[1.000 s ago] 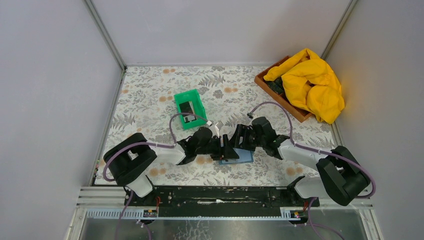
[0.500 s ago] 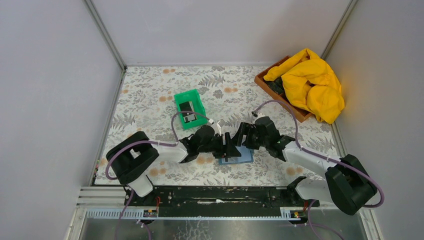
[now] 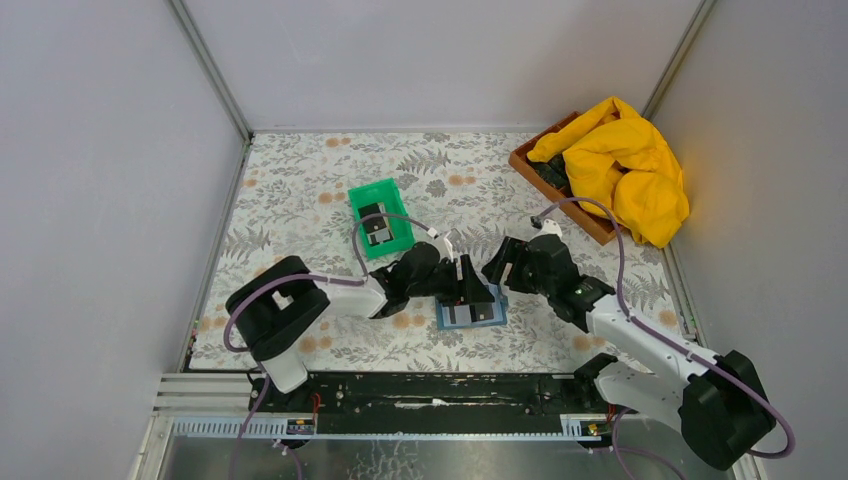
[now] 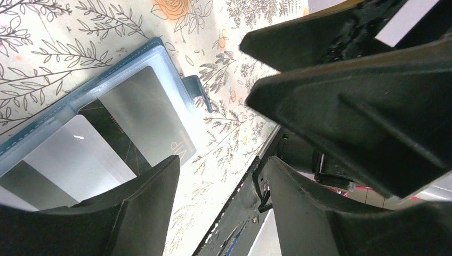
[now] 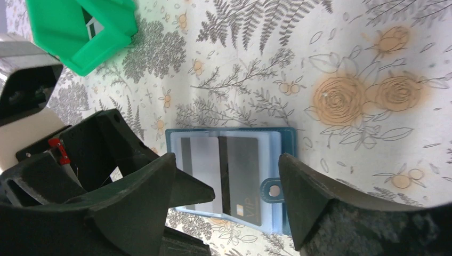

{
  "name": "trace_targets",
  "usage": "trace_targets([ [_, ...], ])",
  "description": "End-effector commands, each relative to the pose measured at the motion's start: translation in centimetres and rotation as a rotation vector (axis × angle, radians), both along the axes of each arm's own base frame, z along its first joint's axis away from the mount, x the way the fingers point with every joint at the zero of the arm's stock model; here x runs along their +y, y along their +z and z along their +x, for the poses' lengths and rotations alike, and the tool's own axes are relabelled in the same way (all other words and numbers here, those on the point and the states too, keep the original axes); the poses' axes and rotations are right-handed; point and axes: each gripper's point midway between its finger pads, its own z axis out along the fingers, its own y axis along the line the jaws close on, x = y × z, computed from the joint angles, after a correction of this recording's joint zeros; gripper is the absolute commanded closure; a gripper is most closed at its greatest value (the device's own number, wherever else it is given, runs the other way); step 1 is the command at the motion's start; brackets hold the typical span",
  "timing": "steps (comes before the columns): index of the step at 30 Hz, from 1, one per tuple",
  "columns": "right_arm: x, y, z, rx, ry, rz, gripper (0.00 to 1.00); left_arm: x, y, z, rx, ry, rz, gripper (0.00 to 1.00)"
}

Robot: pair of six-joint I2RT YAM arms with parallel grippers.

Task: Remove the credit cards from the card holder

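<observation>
Below my left end effector (image 3: 476, 291) the card holder (image 3: 443, 319) lies opened flat on the worktop (image 3: 330, 190), its long axis running side to side along the worktop's near edge. That end effector stands partly open over the holder's far middle-to-right part and grips nothing. Whether a fingertip touches the panel I cannot tell. My right end effector (image 3: 497, 270) hangs just beyond the holder's far right corner, jaws spread wide and empty, so the left is the nearer. The credit cards (image 5: 242, 173) sit tucked overlapping in the holder, their long sides crossing the holder's length, and I judge any pull should follow that direction. The right wrist view shows the whole holder, the cards and the closing tab (image 5: 272, 190). The left wrist view catches only one end of the holder, and from overhead my arms cover its far edge.
</observation>
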Motion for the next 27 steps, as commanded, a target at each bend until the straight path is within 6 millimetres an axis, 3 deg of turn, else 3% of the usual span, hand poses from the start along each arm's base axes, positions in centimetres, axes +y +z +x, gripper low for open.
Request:
trace_targets([
  [1,-1.7,0.4,0.7,-0.041,-0.053,-0.056,0.25,-1.1,1.6,0.4,-0.057,-0.011,-0.060,0.31],
  [5,0.2,0.1,0.3,-0.030,0.043,-0.003,0.46,0.5,0.9,0.1,-0.070,0.016,-0.018,0.32],
  [6,0.8,-0.5,0.1,-0.002,0.072,0.000,0.54,1.1,0.7,0.0,-0.074,0.027,0.000,0.39],
  [8,1.9,-1.1,-0.3,0.030,0.125,0.024,0.69,2.2,-0.2,-0.4,-0.073,0.044,0.033,0.65],
  [12,3.1,-1.7,-0.8,0.043,0.165,0.029,0.85,4.1,-1.7,-1.4,-0.051,0.068,0.071,0.84],
  [16,4.3,-1.8,-1.4,0.050,0.209,0.038,0.96,5.0,-2.7,-1.7,-0.041,0.088,0.095,0.99],
  [27,6.1,-3.6,-3.4,0.115,0.285,0.118,1.00,5.3,-5.2,-2.2,0.003,0.077,0.107,1.00],
])
